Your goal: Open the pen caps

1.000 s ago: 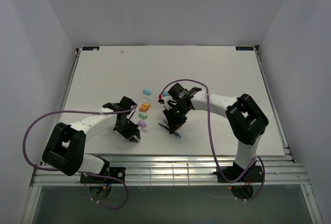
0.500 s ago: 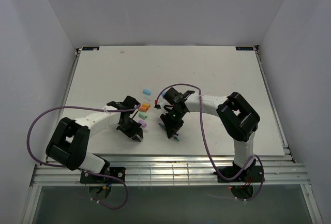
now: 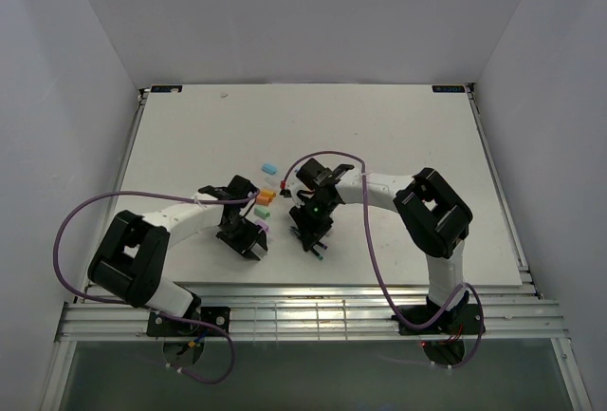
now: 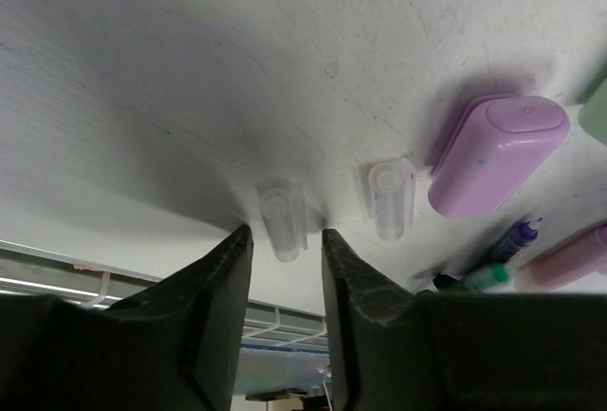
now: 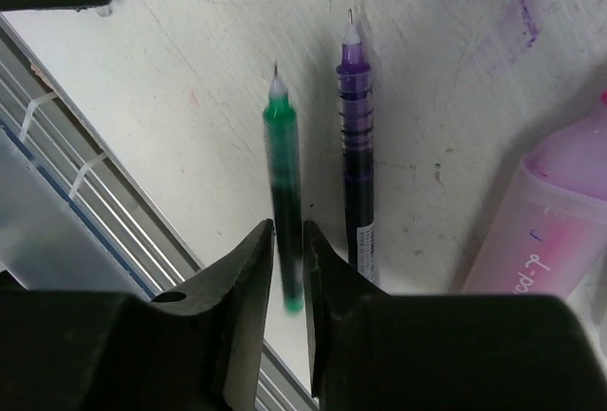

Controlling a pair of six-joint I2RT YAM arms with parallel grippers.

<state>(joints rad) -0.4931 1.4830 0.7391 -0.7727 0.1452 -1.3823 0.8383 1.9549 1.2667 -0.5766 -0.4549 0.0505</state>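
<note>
In the left wrist view my left gripper point(image 4: 286, 235) is open, and a clear pen cap point(image 4: 283, 219) lies on the table just past its fingertips, touched by neither. A second clear cap point(image 4: 392, 199) lies beside it, next to a purple highlighter point(image 4: 493, 155). My right gripper point(image 5: 288, 231) has its jaws slightly apart around the rear of an uncapped green pen point(image 5: 285, 164), whose end is blurred. An uncapped purple pen point(image 5: 356, 145) lies right of it. From above, the left gripper point(image 3: 250, 242) and right gripper point(image 3: 317, 238) hang low near the front edge.
Blue point(image 3: 269, 165), orange point(image 3: 266, 196) and green point(image 3: 263, 212) highlighters lie in a row between the arms. A pink highlighter point(image 5: 560, 231) lies right of the purple pen. The table's front edge and metal rails point(image 5: 85, 183) run close to both grippers.
The left jaws have opened and let go of the clear cap. The right jaws have parted around the green pen. The right gripper has shifted a little left, toward the left gripper.
</note>
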